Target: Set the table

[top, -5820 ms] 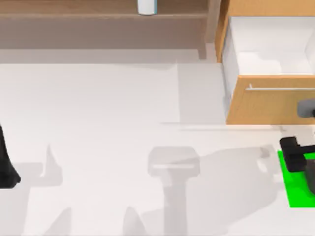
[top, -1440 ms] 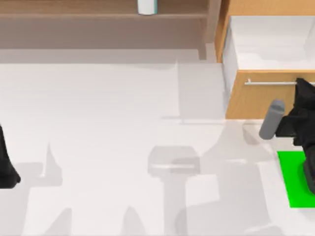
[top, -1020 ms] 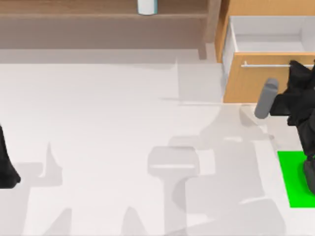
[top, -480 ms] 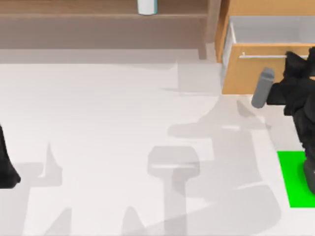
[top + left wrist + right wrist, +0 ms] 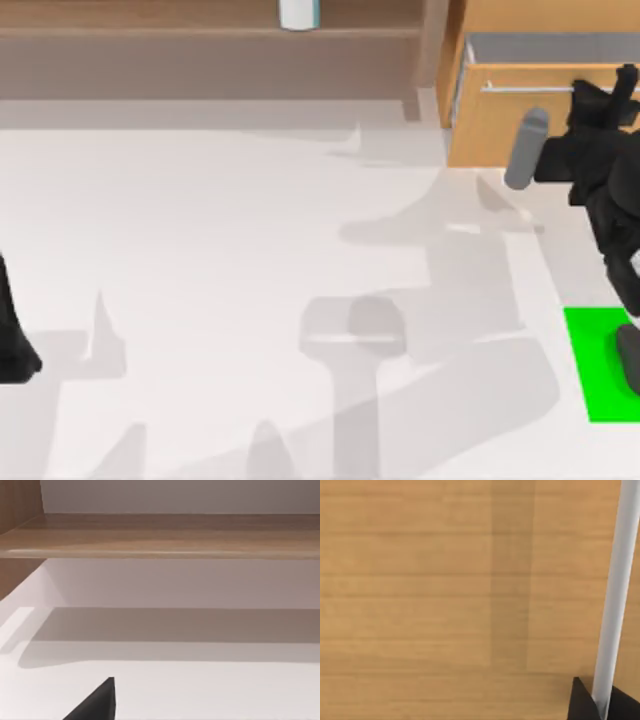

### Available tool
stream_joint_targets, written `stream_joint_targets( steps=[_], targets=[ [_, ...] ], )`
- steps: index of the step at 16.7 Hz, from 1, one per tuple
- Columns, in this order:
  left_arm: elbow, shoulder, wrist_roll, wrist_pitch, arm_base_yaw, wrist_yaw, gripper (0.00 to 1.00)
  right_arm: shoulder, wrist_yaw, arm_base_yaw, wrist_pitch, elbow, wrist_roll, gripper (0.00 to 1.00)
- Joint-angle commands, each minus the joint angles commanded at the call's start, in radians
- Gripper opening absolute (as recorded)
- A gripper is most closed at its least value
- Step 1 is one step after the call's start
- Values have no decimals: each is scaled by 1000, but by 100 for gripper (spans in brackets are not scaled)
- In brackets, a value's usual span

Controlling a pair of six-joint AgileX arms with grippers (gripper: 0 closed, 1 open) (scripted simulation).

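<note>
Surface [image 5: 200,250]: a large smooth white top that carries everything; shadows of the arms fall across its middle and near edge.
Green patch [image 5: 595,375]: a bright green rectangle marked on the surface by its right edge, toward the near right corner; a dark part of the right arm overlaps its right side.
Drawer cabinet [image 5: 500,130]: light wood, at the far right corner of the surface; its drawer front stands out only a little from the body, with a thin strip of the drawer's inside visible behind it.
Bar handle [image 5: 615,595]: a pale metal bar across the drawer front; in the right wrist view it runs across the wood grain.
Right tool [image 5: 600,100]: at the drawer front, right at the bar handle near the cabinet's right end. In the right wrist view two dark fingertips [image 5: 582,702] sit on either side of the bar, closed around it.
Grey cylinder [image 5: 526,148]: a grey part sticking out from the right arm, over the lower edge of the drawer front.
Shelf [image 5: 200,40]: brown wood along the far edge of the surface, with a white cup [image 5: 299,13] standing on it.
Left tool [image 5: 95,705]: parked at the left edge of the surface, facing the shelf; only a dark tip is visible, so I cannot tell how far open it is.
</note>
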Motion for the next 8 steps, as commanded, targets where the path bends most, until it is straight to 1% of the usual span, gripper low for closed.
stream_joint_targets(
  steps=[3, 8],
  targets=[
    [0, 0, 0, 0, 0, 0, 100, 1, 1, 3, -5, 10, 2, 0],
    [0, 0, 0, 0, 0, 0, 100, 62, -18, -9, -78, 146, 1, 0]
  ],
)
